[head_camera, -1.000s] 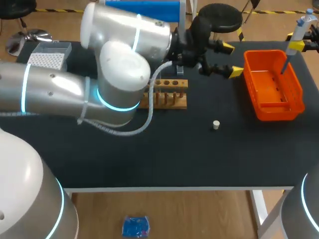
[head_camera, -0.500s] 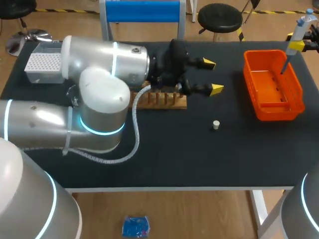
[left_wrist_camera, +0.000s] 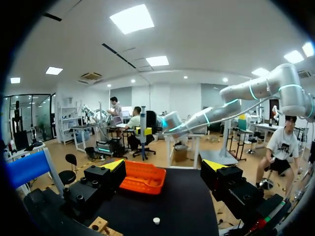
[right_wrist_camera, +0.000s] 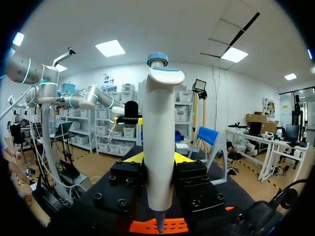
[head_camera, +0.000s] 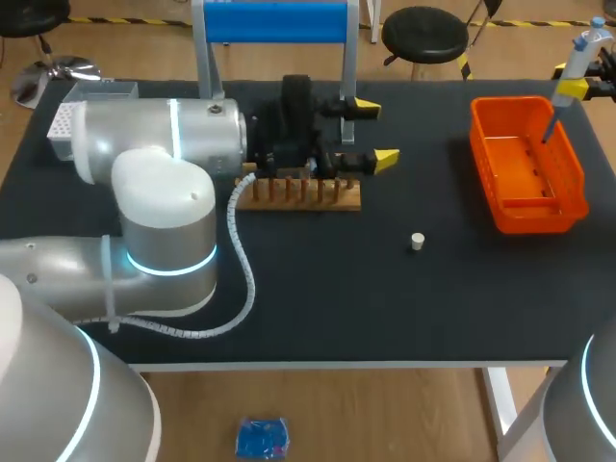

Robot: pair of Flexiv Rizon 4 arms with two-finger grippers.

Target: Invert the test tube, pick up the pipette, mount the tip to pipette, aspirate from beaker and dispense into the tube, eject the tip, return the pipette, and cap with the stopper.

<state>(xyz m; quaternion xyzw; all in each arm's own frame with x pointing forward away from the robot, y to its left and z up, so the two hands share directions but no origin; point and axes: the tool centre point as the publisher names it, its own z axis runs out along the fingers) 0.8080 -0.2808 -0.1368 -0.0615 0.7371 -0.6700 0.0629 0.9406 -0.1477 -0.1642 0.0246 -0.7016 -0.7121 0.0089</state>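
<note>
Now, left claw [head_camera: 375, 134]: fingers spread wide, nothing between them; it hangs high over the wooden rack [head_camera: 308, 197].
Right claw [right_wrist_camera: 158, 158]: closed around the pipette [right_wrist_camera: 158, 123], which stands upright between both fingers, its thin end pointing down.
Orange bin [head_camera: 478, 144]: under the right claw, below the thin end of the pipette; also far ahead of the left claw.
Stopper [head_camera: 417, 241]: lies alone on the black surface [head_camera: 337, 298], ahead of the left claw, nearer to it than the bin.
Tip box [head_camera: 63, 120]: behind the left claw, beside its arm.
</note>
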